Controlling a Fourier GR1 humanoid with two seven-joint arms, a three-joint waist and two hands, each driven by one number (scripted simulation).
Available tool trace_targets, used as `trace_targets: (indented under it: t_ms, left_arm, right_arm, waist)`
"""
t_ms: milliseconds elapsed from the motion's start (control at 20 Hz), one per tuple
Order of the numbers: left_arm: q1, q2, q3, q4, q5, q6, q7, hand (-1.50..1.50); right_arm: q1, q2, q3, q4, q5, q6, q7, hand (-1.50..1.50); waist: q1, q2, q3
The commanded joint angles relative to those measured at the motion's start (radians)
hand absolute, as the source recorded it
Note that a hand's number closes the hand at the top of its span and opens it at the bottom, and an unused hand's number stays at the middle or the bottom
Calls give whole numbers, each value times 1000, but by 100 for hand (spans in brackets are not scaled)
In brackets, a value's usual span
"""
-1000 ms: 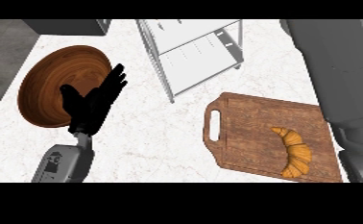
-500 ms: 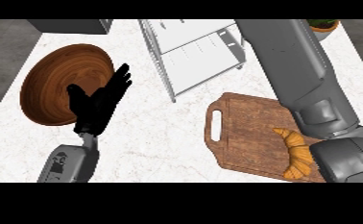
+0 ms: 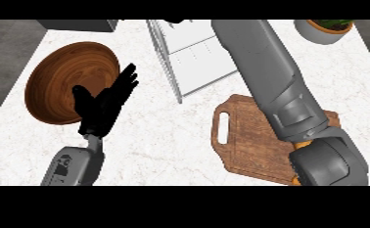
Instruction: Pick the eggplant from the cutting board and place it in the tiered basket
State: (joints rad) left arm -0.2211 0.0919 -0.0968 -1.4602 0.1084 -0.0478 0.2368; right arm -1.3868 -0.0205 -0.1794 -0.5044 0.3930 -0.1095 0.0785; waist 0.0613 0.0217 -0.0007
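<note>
my left hand (image 3: 105, 103) rests open, fingers up, beside the wooden bowl (image 3: 69, 80) at left. right arm (image 3: 278, 92) runs up across the cutting board (image 3: 249, 139) toward the tiered basket (image 3: 189, 58); right hand at the top edge is barely visible, can't tell its state. eggplant not visible. potted plant (image 3: 327, 28) top right.
</note>
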Motion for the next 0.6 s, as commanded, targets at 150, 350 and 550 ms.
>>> trace_targets:
  t_ms: [150,350,550]
  left_arm:
    - [-2,-29,-23,3,-15,7,-8,0]
    - [-42,4,23,38,15,-22,3,0]
    - [-11,-4,13,12,9,-11,15,0]
  right_arm:
    - [-83,20,11,129,-121,-70,-164,-150]
    - [-110,20,-7,139,-136,-209,-237,-150]
    - [-135,20,-80,157,-156,-328,-199,-150]
  waist:
    - [21,-3,-1]
    - [12,-1,-1]
    - [-5,-4,-1]
